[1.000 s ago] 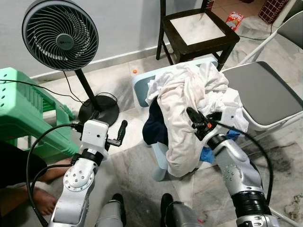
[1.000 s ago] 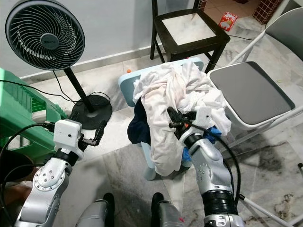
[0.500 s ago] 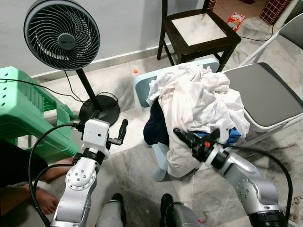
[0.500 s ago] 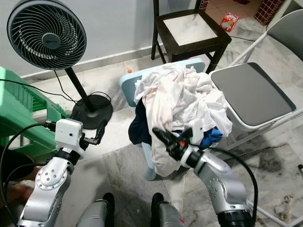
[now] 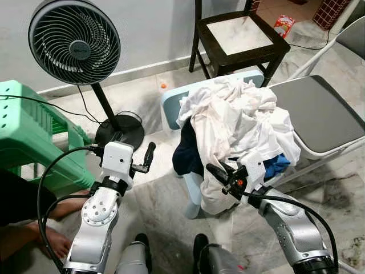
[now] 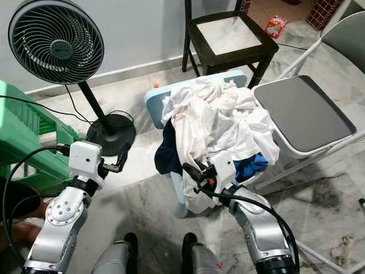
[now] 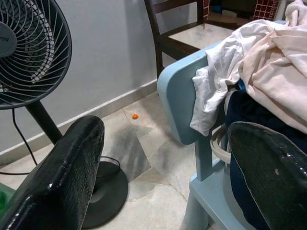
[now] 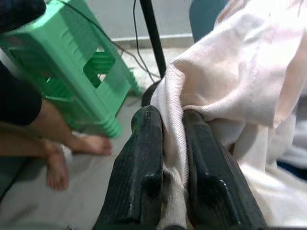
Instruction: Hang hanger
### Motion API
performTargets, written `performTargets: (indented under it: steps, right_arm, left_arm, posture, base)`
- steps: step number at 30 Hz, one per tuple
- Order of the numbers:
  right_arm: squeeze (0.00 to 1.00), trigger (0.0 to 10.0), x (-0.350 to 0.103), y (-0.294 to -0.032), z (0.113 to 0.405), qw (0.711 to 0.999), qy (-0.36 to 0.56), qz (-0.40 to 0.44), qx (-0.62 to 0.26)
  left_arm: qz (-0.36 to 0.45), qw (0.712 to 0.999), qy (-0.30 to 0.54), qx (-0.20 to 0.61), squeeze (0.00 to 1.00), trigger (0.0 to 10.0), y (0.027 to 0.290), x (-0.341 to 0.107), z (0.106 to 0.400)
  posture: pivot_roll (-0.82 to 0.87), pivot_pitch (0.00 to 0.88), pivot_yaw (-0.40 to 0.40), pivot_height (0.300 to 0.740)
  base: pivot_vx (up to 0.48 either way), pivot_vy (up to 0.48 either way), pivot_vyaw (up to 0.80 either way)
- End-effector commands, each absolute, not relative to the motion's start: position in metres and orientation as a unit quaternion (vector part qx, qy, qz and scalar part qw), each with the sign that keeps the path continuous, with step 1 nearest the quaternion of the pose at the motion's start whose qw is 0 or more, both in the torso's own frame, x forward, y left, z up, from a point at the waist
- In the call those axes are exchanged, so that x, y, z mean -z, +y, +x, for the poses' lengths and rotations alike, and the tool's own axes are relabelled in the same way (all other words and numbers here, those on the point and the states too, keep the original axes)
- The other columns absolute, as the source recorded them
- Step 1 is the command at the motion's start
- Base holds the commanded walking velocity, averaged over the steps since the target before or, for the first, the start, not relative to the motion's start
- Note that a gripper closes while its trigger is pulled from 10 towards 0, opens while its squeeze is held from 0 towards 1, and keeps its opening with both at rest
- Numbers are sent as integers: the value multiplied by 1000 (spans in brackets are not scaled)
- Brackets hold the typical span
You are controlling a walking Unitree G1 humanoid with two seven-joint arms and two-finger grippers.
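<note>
Right wrist view: right gripper (image 8: 168,158) clenched on cream garment (image 5: 225,123) edge at pile on blue chair (image 5: 171,105). Left gripper (image 7: 168,177) released, idle. No hanger seen. Lift cloth slowly, avoid dragging pile off.

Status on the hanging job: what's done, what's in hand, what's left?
Done: nothing hung yet; the pile of clothes sits heaped on the light blue chair. No hanger can be made out.
In hand: the right claw is shut on a fold of the cream garment at the pile's front edge. The left claw is open, apart from the chair.
Left: pulling the garment free and the hanging itself.
</note>
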State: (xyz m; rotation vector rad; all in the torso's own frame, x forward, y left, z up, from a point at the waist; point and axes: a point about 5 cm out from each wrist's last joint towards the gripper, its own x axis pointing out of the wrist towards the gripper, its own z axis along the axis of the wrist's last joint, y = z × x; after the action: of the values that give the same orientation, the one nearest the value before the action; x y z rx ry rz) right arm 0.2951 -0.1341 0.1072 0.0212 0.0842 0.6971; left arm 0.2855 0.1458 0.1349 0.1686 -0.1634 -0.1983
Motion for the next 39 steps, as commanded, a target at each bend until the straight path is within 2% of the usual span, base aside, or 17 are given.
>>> performTargets:
  steps: [1,7,13,14,16,18,21,22,23,24,25,26,30,33,34,35,39]
  right_arm:
    - [1000,10000,-103,-143,297,948,40,-13,-314]
    - [1000,10000,-112,-171,317,979,8,-94,-181]
    - [1000,10000,-123,-168,322,981,-19,-104,-163]
    - [925,10000,-123,-164,323,980,-24,-109,-165]
    - [894,10000,-121,-161,324,980,-26,-111,-163]
    - [694,10000,-122,-161,324,980,-31,-119,-159]
    - [675,10000,-123,-164,326,981,-40,-128,-137]
    - [600,10000,-125,-165,327,983,-43,-125,-131]
    - [443,10000,-126,-166,328,984,-45,-117,-125]
    - [224,10000,-128,-166,328,986,-45,-107,-123]
    - [224,10000,-128,-166,329,986,-45,-100,-123]
    - [0,10000,-129,-164,329,986,-45,-93,-131]
    - [0,10000,-126,-148,327,980,-32,-73,-183]
    - [0,10000,-100,-134,318,962,41,-83,-256]
    - [0,6471,-93,-131,314,956,60,-85,-273]
    - [0,0,-88,-127,310,950,74,-83,-292]
    - [0,0,-84,-119,300,935,87,-72,-336]
  left_arm:
    - [89,989,-71,95,0,10000,147,-129,284]
    - [90,989,-72,92,0,10000,148,-129,286]
    - [90,989,-72,92,0,10000,147,-129,287]
    - [90,989,-72,93,0,10000,147,-129,287]
    - [90,989,-72,94,0,10000,146,-128,287]
    - [90,989,-72,94,0,10000,146,-129,287]
    - [90,989,-73,93,0,10000,146,-129,287]
    - [90,989,-73,93,0,10000,146,-129,287]
    - [90,989,-73,92,0,10000,146,-129,287]
    - [90,989,-72,91,0,10000,146,-129,287]
    - [90,989,-72,91,0,10000,146,-129,287]
    - [90,989,-72,90,0,10000,146,-129,287]
    - [90,989,-72,90,0,10000,146,-128,287]
    - [89,989,-73,91,0,10000,145,-128,287]
    - [88,989,-73,91,0,10000,145,-128,287]
    - [88,989,-73,91,0,10000,145,-128,287]
    - [88,989,-73,89,0,10000,145,-128,287]
  posture:
    - [241,314,-34,740]
    - [239,312,-33,740]
    - [238,312,-31,740]
    - [238,312,-29,740]
    - [238,312,-28,740]
    - [238,313,-28,740]
    - [238,314,-28,740]
    - [238,315,-27,740]
    - [238,314,-28,740]
    - [238,315,-29,740]
    - [237,315,-29,740]
    - [236,315,-30,740]
    - [237,316,-30,740]
    - [239,315,-33,740]
    - [240,315,-33,740]
    - [239,315,-33,740]
    - [237,317,-34,740]
  base:
    - [0,0,0]
    - [0,0,0]
    - [0,0,0]
    - [0,0,0]
    - [0,0,0]
    - [0,0,0]
    - [0,0,0]
    - [0,0,0]
    - [0,0,0]
    - [0,0,0]
    - [0,0,0]
    - [0,0,0]
    - [0,0,0]
    - [0,0,0]
    - [0,0,0]
    - [0,0,0]
    - [0,0,0]
